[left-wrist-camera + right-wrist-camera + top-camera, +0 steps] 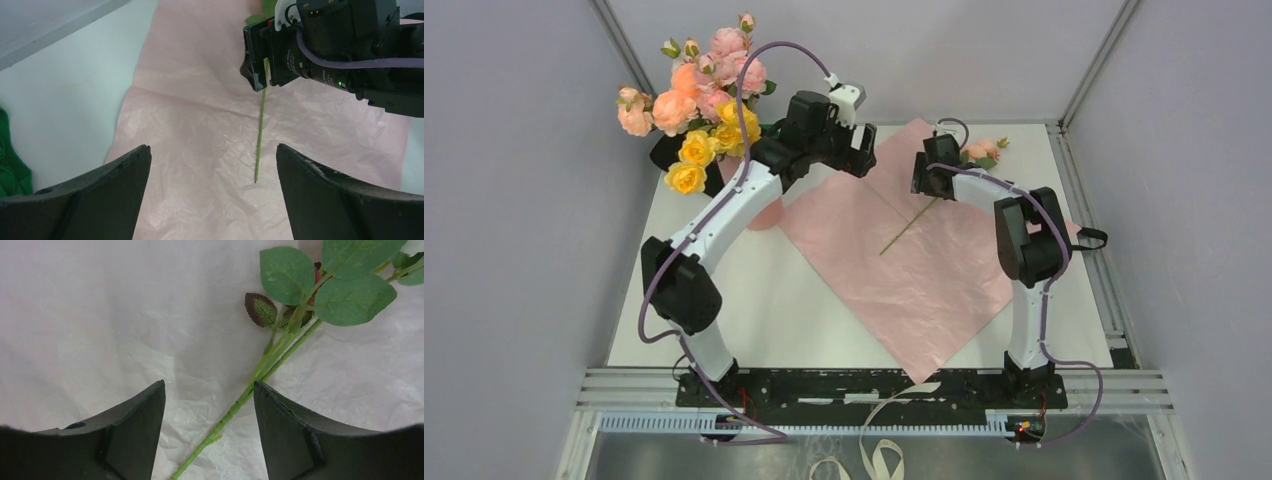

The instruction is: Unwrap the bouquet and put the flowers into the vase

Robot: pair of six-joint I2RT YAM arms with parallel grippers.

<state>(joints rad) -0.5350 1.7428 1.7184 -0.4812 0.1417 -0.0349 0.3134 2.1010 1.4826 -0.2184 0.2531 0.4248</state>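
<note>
The bouquet's pink paper (pixel 894 270) lies unfolded flat on the table. On it rests one flower, its thin green stem (pixel 911 225) running up to a peach bloom (pixel 982 150). My right gripper (pixel 929 182) is low over this stem and open; in the right wrist view the stem (pixel 235 405) runs between the fingers of the right gripper (pixel 209 383), unclasped, leaves (pixel 300 275) beyond. My left gripper (pixel 864 162) hovers open over the paper (pixel 200 125), its fingers empty (pixel 212 147), the stem's end (pixel 259 140) ahead. Peach and yellow flowers (pixel 694 110) stand in the salmon vase (pixel 767 212), which the left arm partly hides.
A green cloth lump (pixel 664 155) sits by the vase at the back left. A black ribbon loop (pixel 1091 238) lies at the paper's right corner. Grey walls close in the table on three sides. A white strap (pixel 879 455) hangs below the front rail.
</note>
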